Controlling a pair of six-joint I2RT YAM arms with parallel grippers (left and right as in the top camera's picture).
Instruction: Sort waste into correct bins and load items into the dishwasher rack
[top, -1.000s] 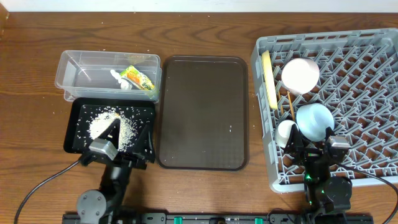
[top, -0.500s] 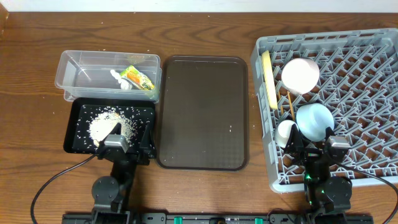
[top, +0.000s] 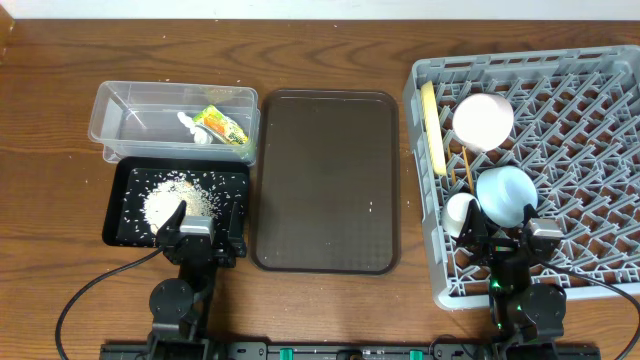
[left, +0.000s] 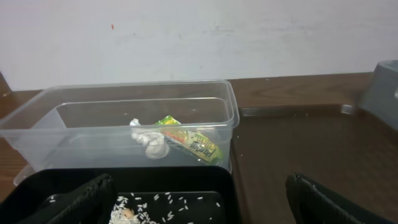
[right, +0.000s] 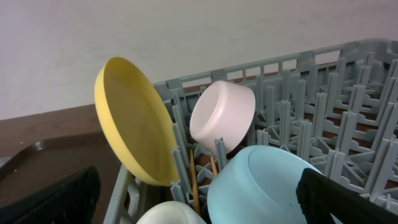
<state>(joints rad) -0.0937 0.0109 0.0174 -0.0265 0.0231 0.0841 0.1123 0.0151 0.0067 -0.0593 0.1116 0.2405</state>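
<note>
Left side: wrapper and paper scrap lie in the clear tub, far left. Rice is heaped in the black tray, just near of the tub. The brown serving tray sits in the middle, bare.

Right side: the rack holds the plate on edge along its left wall, plus the bowl, 2 chopsticks, the blue cup and the small white cup.

Left gripper: claw wide, holding nothing, well above the black tray's near edge.
Right gripper: claw wide, holding nothing, just near of the 2 cups.

Judgement: sorting and loading look complete.

Risks:
- A left finger could catch the tray rim on lowering and scatter rice.
- A right swing could knock a cup or tip the plate.
- The thin chopsticks could slip through the lattice if jarred.
</note>
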